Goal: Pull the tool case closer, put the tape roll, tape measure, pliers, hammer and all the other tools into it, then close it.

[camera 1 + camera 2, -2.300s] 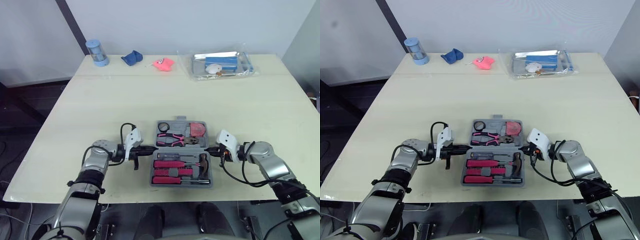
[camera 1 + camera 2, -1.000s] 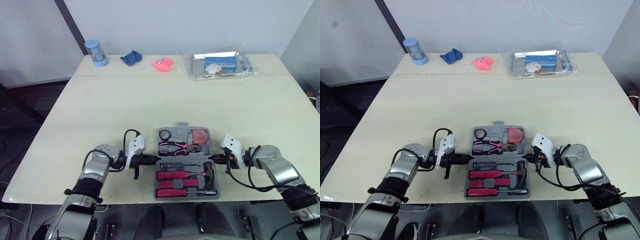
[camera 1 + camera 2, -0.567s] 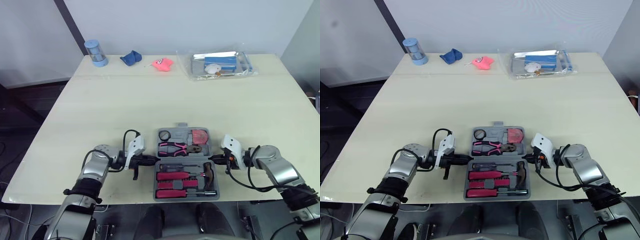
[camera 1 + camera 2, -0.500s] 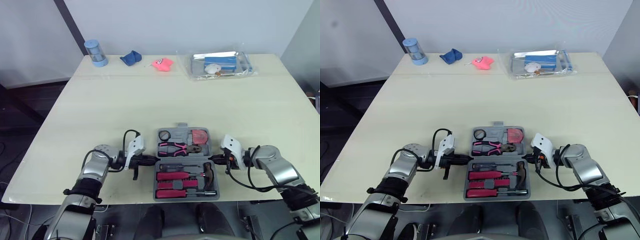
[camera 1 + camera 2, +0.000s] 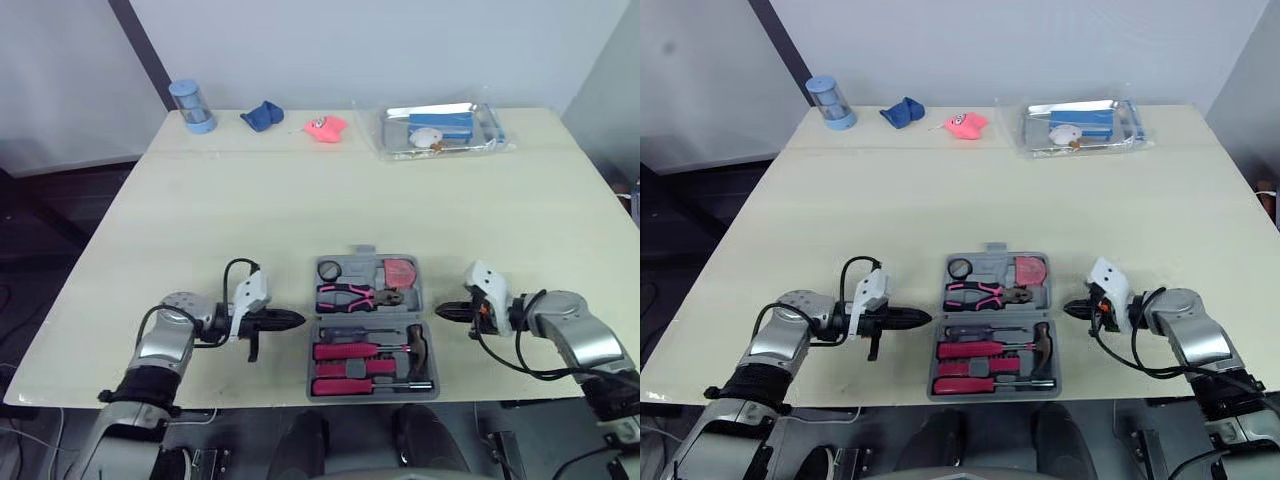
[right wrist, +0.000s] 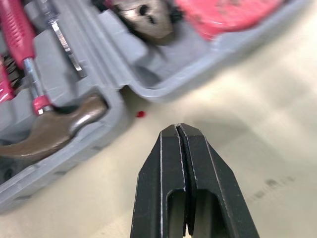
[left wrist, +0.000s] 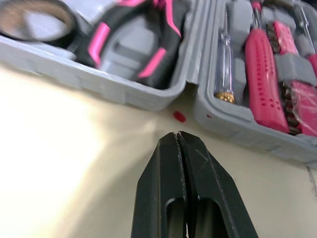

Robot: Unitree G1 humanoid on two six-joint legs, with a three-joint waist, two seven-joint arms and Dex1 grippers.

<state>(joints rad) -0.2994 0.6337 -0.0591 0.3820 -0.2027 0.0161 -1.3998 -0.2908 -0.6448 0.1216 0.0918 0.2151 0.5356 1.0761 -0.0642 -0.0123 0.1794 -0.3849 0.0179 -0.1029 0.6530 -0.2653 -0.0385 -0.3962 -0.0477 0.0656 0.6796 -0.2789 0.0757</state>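
Lying open by the surface's (image 5: 300, 190) near edge, the case (image 5: 364, 251) sits between the left claw (image 5: 296, 319) and right claw (image 5: 443, 314), both pinched shut, empty, just clear of it. Far half: tape roll (image 5: 330, 270), pliers (image 5: 352, 295), tape measure (image 5: 399, 272). Near half: hammer (image 5: 418, 340), screwdrivers (image 5: 345, 352).

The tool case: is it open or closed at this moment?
Open. Both halves of the tool case lie flat on the table, and the pliers and hammer inside are uncovered.
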